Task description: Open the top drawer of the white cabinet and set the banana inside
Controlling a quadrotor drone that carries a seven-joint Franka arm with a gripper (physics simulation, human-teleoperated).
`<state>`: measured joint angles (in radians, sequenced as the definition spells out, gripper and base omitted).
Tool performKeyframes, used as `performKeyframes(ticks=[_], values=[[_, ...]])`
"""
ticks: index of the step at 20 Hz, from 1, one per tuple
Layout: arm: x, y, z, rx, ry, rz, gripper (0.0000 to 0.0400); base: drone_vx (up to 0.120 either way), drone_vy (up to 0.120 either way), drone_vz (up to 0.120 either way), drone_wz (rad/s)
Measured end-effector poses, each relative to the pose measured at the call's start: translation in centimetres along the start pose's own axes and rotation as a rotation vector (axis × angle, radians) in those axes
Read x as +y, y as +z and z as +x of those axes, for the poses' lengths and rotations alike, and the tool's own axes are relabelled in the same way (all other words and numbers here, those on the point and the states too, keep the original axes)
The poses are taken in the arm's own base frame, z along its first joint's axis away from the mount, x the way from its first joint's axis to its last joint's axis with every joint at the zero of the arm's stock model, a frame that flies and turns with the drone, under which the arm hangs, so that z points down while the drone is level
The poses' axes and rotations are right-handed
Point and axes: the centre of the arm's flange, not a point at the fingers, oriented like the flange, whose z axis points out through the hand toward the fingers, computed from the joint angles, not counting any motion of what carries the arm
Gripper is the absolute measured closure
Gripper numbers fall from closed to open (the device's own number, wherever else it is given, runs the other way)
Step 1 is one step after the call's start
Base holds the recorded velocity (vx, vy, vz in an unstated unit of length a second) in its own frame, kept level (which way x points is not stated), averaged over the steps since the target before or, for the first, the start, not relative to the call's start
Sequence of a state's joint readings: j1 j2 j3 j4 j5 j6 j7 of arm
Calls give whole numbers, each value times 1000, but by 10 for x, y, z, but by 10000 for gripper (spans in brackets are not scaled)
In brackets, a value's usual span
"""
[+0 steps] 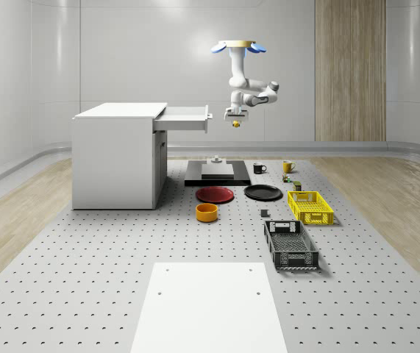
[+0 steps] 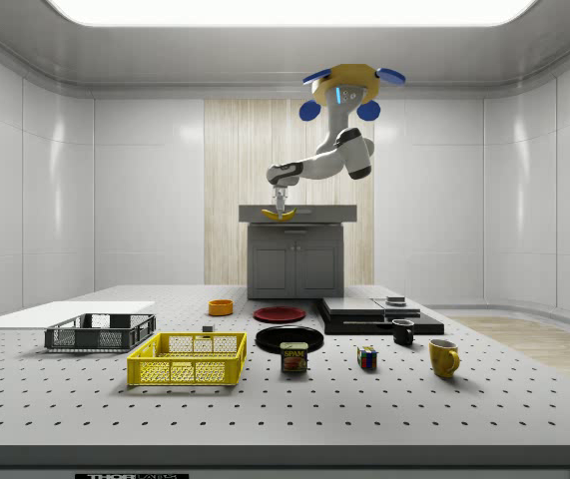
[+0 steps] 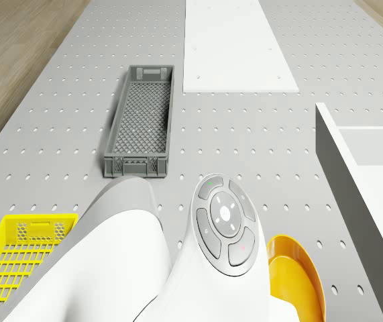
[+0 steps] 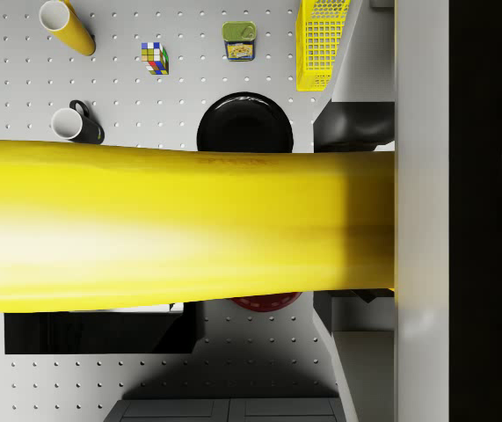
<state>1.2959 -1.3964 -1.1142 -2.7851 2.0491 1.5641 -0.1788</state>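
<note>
The drone point(image 1: 238, 47) hovers high over the table, just off the front of the white cabinet's point(image 1: 115, 158) top drawer point(image 1: 184, 118), which already stands pulled out. Its arm bends down so the gripper point(image 1: 235, 118) hangs just beside the drawer's front edge, clenched around the banana point(image 1: 235, 124), which dangles below the fingers, not yet over the drawer. From the side view the banana point(image 2: 278, 213) lies roughly level, held near its middle, which looks the sensible place: it seems light and a little soft, with a smooth curved skin that could roll or slip if pinched near an end, and too hard a squeeze would bruise it. In the wrist view the banana point(image 4: 180, 224) spans the picture against the table below. On the table, the tin point(image 2: 293, 357) reads "SPAM"; other writing I cannot make out.
</note>
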Motion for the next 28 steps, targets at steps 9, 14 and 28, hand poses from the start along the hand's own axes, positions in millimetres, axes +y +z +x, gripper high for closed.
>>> performKeyframes(ticks=[9,14,28], values=[[0,0,0,0,0,0,203,-120,0,120,0],[0,0,0,0,0,0,203,-120,-104,120,0],[0,0,0,0,0,0,203,-46,-120,51,0]])
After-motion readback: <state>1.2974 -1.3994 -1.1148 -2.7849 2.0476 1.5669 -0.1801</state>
